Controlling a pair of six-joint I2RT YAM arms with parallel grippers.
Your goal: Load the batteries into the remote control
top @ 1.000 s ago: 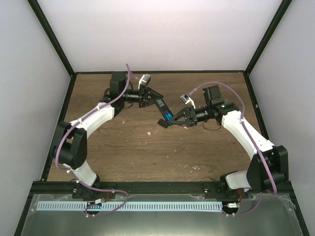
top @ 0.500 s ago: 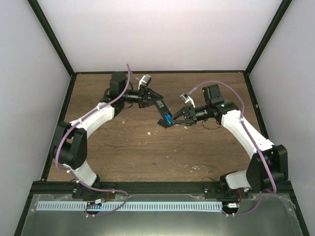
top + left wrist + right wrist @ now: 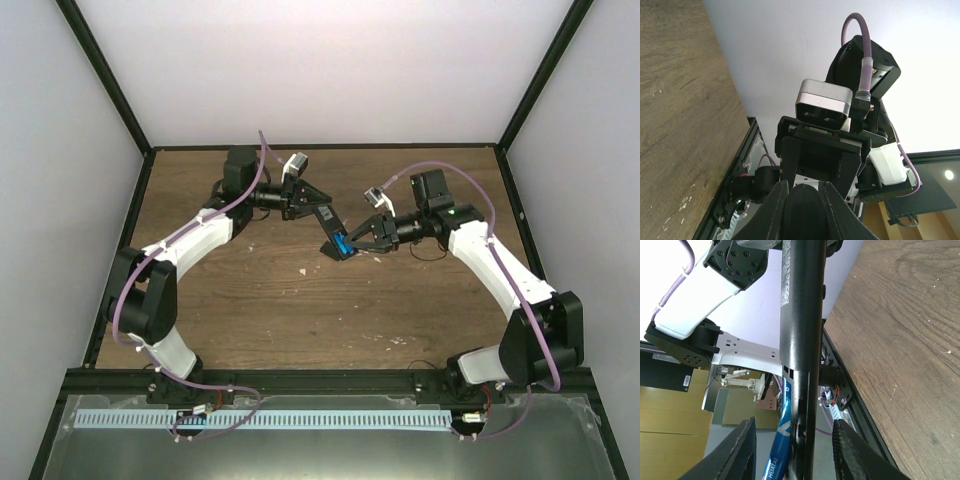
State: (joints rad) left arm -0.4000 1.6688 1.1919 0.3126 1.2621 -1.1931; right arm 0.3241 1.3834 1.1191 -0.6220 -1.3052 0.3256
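My left gripper (image 3: 318,211) is shut on one end of the slim black remote control (image 3: 328,228) and holds it above the table's middle, slanting down to the right. In the left wrist view the remote control (image 3: 803,212) is clamped between the two fingers of the left gripper (image 3: 802,197). One blue battery (image 3: 343,243) lies along the remote's lower end; close up, this battery (image 3: 780,440) sits against the bar (image 3: 801,330) below its open compartment. My right gripper (image 3: 792,425) is open, and its fingers (image 3: 737,455) straddle the remote and battery with gaps on both sides.
The brown wooden table (image 3: 250,310) has small white flecks (image 3: 303,270) near its middle. A black frame (image 3: 330,378) runs along the near edge, with white walls on the other three sides. The right arm's wrist camera (image 3: 822,107) faces the left wrist camera closely.
The right gripper has stayed at the remote's lower end, and its jaws have narrowed. The left gripper and the remote have stayed in place.
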